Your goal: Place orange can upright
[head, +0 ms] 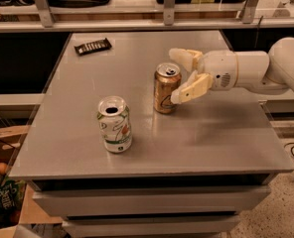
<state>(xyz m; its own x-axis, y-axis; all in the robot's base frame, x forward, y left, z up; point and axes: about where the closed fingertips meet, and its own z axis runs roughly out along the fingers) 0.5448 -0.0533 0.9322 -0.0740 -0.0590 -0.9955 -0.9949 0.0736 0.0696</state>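
- The white-and-green can (115, 125) stands upright near the front edge of the grey table (226, 143), with bare tabletop to its left and right.
- The orange can (164, 93) stands upright near the table's middle, well apart from the other can.
- The gripper (175, 76) reaches in from the right, its jaws spread wide at the orange can's right side and not clamping it. Whether the near finger (191, 87) touches the can is unclear.
- A dark flat packet (93, 46) lies near the far left corner.
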